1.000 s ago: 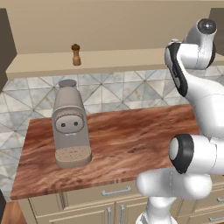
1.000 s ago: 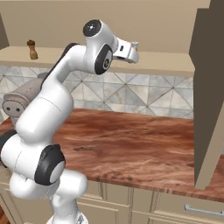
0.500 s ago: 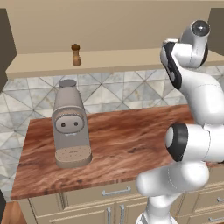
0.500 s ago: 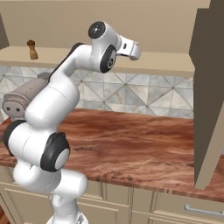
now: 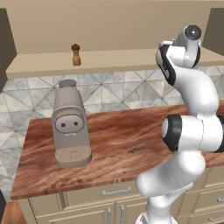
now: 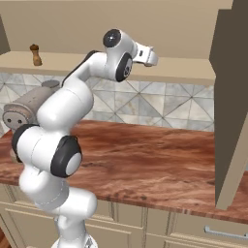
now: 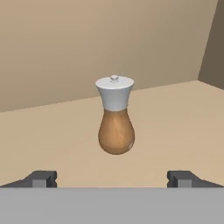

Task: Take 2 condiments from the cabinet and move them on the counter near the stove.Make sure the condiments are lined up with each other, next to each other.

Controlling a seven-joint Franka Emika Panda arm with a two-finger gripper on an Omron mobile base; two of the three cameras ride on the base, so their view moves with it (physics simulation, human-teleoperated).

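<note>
Standing upright on the cabinet shelf (image 7: 183, 118), the white-capped shaker (image 7: 115, 116) has its long axis vertical and its small round knob at the top. Its lower body is a rounded brown wooden bulb that narrows to a waist, above which a pale grey-white collar flares out to a flat white cap. In the hand view it sits centred ahead of the jaws, apart from them, with bare tan shelf board between it and the two dark fingertips (image 7: 41, 178). The gripper (image 7: 115, 179) has its jaws spread wide, one tip to each side of the shaker's line, and they hold nothing.

The brown pepper mill (image 5: 76, 54) also stands upright on the same shelf, long axis vertical with its round knob on top. It is slim, dark brown and turned in shape. It stands well apart from the shaker's end of the shelf, above the grey-beige coffee machine (image 5: 70, 124), and shows too at the far left of the shelf in the right base view (image 6: 35, 54).

The coffee machine rests on the reddish-brown wood-grain counter (image 5: 127, 140) below the shelf. The white arm (image 6: 77, 104) reaches up from the counter's front edge to shelf height, its hand level with the shelf board.
</note>
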